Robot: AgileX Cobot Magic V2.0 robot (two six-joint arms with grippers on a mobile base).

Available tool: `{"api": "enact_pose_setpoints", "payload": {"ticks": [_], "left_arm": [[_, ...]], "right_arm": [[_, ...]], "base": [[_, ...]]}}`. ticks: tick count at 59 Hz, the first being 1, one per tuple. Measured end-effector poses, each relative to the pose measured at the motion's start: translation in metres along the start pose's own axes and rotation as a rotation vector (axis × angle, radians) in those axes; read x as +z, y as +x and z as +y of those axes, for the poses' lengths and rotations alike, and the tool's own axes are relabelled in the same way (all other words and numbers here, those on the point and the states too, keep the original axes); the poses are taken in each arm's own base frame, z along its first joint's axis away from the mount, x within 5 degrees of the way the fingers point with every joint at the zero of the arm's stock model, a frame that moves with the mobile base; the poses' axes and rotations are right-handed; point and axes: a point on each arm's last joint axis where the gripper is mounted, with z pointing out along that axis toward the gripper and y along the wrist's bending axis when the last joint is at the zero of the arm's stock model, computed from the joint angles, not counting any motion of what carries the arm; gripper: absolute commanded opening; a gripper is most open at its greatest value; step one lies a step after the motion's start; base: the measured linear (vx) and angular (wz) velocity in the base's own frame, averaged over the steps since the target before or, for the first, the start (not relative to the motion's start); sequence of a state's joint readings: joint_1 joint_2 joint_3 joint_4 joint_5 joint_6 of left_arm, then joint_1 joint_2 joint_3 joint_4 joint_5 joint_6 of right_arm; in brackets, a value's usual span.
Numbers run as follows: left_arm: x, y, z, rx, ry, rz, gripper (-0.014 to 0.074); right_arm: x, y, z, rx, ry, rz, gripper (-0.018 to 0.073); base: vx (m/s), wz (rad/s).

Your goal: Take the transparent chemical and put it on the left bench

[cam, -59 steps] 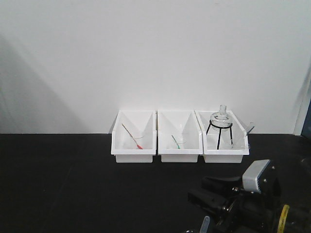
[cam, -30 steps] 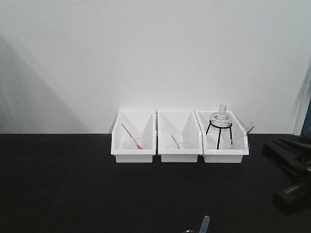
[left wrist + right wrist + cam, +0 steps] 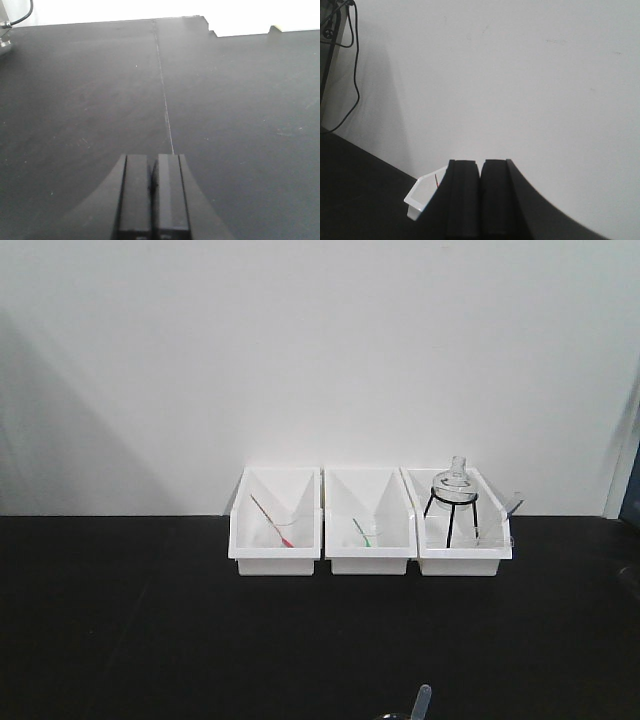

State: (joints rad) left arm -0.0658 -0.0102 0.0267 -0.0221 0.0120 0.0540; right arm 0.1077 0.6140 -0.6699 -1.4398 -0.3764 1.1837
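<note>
The clear, faintly bluish pipette (image 3: 422, 701) pokes up at the bottom edge of the front view; only its rounded top shows, beside a clear rim (image 3: 390, 717). It stands over the matte black bench top (image 3: 120, 620) against the white wall. Neither gripper shows in the front view. My left gripper (image 3: 151, 162) is shut and empty, low over bare black countertop (image 3: 75, 90). My right gripper (image 3: 480, 167) is shut and empty, raised and facing the white wall, with the left white bin (image 3: 422, 196) just left of its fingers.
Three white bins stand in a row at the wall: the left (image 3: 240, 545) holds a red-tipped pipette (image 3: 272, 524), the middle (image 3: 335, 552) a green-tipped one (image 3: 362, 532), the right (image 3: 430, 555) a glass flask on a black tripod (image 3: 456, 495). Cables (image 3: 350, 60) hang at left.
My right arm, low at the front right a second ago, swung out to the right edge and has now left the front view. The pipette and bins have not moved.
</note>
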Motion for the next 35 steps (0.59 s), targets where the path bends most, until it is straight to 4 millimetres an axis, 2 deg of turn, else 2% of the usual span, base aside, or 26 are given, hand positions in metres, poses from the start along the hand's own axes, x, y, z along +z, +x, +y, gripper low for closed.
{"api": "enact_pose_setpoints", "payload": {"ticks": [9,15,19,22,28,35], "left_arm": [[0.000,0.000,0.000,0.000,0.000,0.000,-0.0003],[0.000,0.000,0.000,0.000,0.000,0.000,-0.0003],[0.000,0.000,0.000,0.000,0.000,0.000,-0.0003],[0.000,0.000,0.000,0.000,0.000,0.000,-0.0003],[0.000,0.000,0.000,0.000,0.000,0.000,-0.0003],[0.000,0.000,0.000,0.000,0.000,0.000,-0.0003]], "right_arm": [[-0.002,-0.004,-0.002,0.064,0.033,-0.040,-0.0008],[-0.004,-0.004,-0.018,0.177,0.204,-0.053,-0.0008],[-0.007,0.006,-0.029,0.230,0.338,0.042,-0.0008],[-0.010,0.019,-0.032,0.239,0.390,0.176,-0.0008],[-0.017,0.037,-0.025,0.205,0.359,0.392,-0.0008],[-0.037,0.053,-0.012,0.206,0.318,0.494,-0.0008]], "base": [[0.00,0.00],[0.00,0.00],[0.00,0.00],[0.00,0.00],[0.00,0.00],[0.00,0.00]]}}
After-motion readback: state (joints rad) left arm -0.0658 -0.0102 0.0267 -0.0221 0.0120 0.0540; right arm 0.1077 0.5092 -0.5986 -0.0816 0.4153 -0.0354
